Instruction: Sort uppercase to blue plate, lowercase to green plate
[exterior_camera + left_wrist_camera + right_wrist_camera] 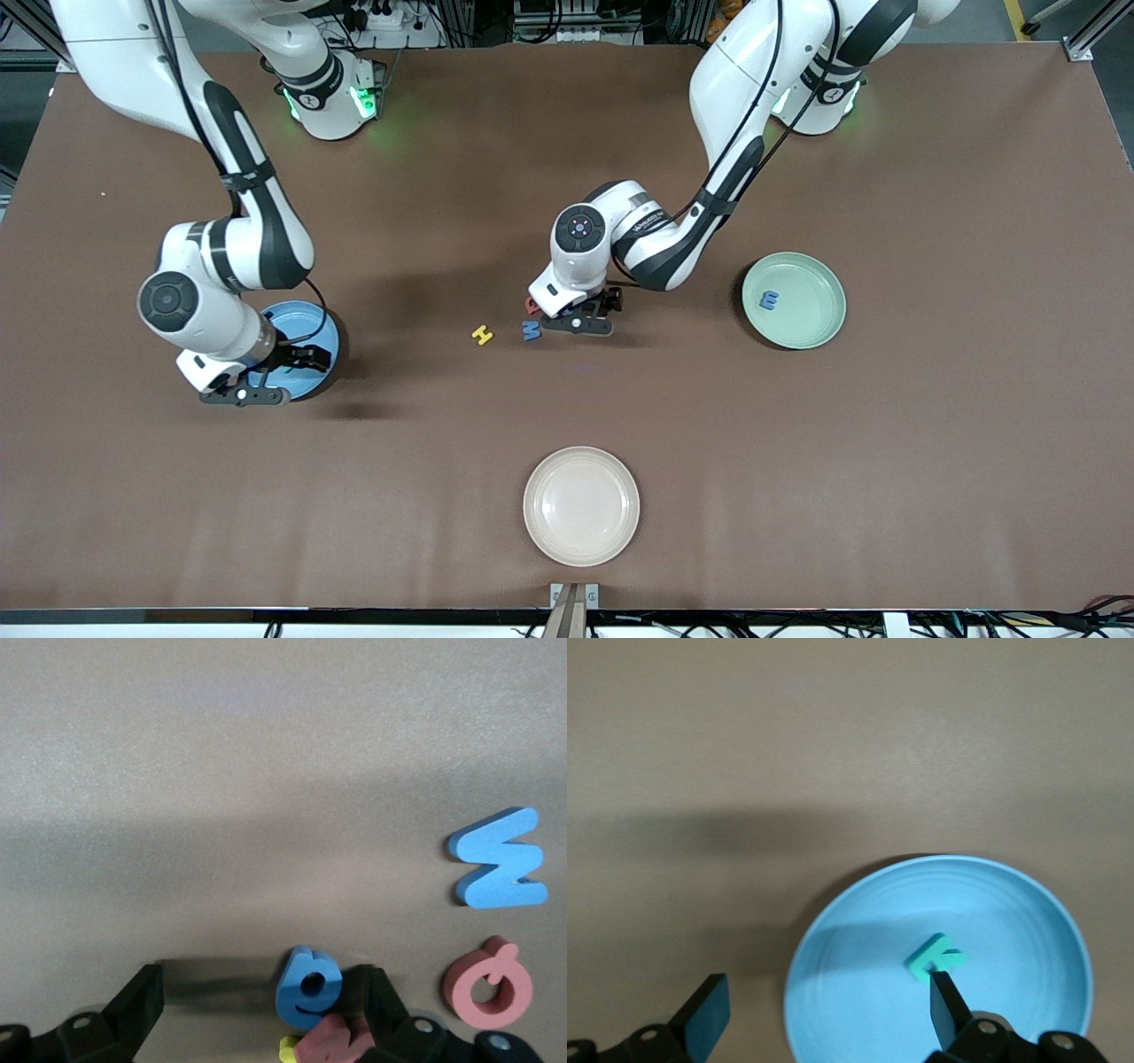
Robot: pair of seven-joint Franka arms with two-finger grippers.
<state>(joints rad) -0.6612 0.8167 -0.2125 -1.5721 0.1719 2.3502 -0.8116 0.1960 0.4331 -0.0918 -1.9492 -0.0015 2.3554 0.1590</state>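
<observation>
front view, letters: yellow h (482, 334) and blue m (531, 330) at centre; blue m (768, 300) in green plate (819, 321), right of centre.
front view, hidden: blue plate (312, 320), left, half covered by right gripper (266, 377).
left wrist view: left gripper (263, 992) spread around blue a (306, 986); red q (489, 984) lower right; red and yellow letters cut off at bottom.
right wrist view: fingers spread over blue plate; teal r (933, 958) inside.

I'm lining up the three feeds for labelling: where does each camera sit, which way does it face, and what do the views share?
Front view: high across the table, facing both arms; shows the blue plate, green plate and cream plate.
Left wrist view: on the left arm, looking down past the open left gripper at the blue a; shares the blue M with front.
Right wrist view: looks down past the open right gripper at the teal R, in the blue plate.
</observation>
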